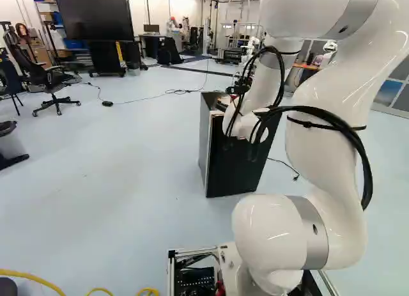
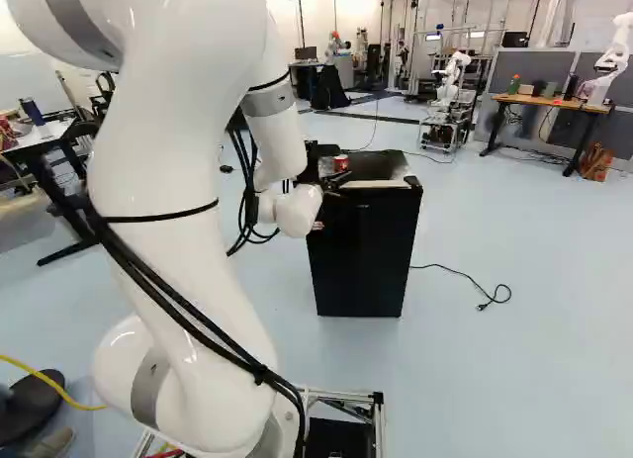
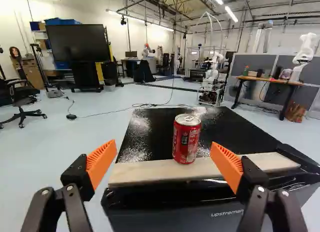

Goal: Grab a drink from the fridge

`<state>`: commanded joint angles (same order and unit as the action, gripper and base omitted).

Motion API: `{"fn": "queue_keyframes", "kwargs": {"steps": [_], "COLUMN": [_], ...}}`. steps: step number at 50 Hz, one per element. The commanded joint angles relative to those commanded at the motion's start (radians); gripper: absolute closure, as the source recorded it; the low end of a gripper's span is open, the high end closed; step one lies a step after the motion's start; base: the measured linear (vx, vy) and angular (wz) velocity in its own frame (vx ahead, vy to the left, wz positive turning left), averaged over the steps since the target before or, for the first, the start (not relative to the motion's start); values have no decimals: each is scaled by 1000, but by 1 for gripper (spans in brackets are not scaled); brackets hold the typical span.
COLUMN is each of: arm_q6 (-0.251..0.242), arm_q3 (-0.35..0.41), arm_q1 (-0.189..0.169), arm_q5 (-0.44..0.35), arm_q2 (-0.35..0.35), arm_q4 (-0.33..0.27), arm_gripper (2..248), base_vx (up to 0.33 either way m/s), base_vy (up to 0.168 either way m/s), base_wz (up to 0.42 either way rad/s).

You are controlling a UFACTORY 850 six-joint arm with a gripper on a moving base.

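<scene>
Looking along the gripper (image 3: 162, 147) in the wrist view, you had its two fingers spread wide, with nothing pinched between their orange pads (image 3: 227, 162). The red can (image 3: 187, 141) stood upright ahead of the gap, nearer the right pad and apart from both. It stood on top of the fridge (image 3: 172, 209), by the pale strip (image 3: 145, 173) along the near edge; whether its base sat on that strip or just behind it, you couldn't quite tell. You probably needed a small shift to your right before easing forward. The can looked smooth and likely slippery if damp, with thin walls that would dent under a hard squeeze. If full, it would feel fairly heavy and firm; its fill didn't show. Your best hold was level around the middle of the body, below the rim.

In the left base view, the arm (image 1: 326, 110) reached out to the fridge and largely hid the gripper, so its fingers couldn't be judged there.

In the right base view, you found the can just beyond the gripper, close to its tip. Closing off-centre could have tipped it or pushed it back.
</scene>
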<state>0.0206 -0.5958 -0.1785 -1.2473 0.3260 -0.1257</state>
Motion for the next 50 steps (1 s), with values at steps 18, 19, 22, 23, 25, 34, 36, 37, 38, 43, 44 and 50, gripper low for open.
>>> {"fn": "queue_keyframes", "kwargs": {"steps": [18,19,22,23,25,34,36,37,38,43,44,50], "arm_q6": [0,0,0,0,0,0,0,0,0,0,0,0], "arm_q3": [-88,-94,-111,-117,-129,-182,-194,-200,-206,-233,-238,-259], "arm_q1": [-33,-35,-38,-39,-40,-41,-40,-39,-39,-34,-34,-31], "arm_q5": [0,0,0,0,0,7,10,12,15,28,31,51], "arm_q2": [71,75,89,94,103,144,153,158,162,183,187,203], "arm_q4": [0,0,0,0,0,0,0,0,0,0,0,0], "arm_gripper": [3,3,3,3,3,3,3,3,3,3,3,3], "base_vx": [0,0,0,0,0,0,0,0,0,0,0,0], "base_vy": [0,0,0,0,0,0,0,0,0,0,0,0], "base_wz": [0,0,0,0,0,0,0,0,0,0,0,0]}}
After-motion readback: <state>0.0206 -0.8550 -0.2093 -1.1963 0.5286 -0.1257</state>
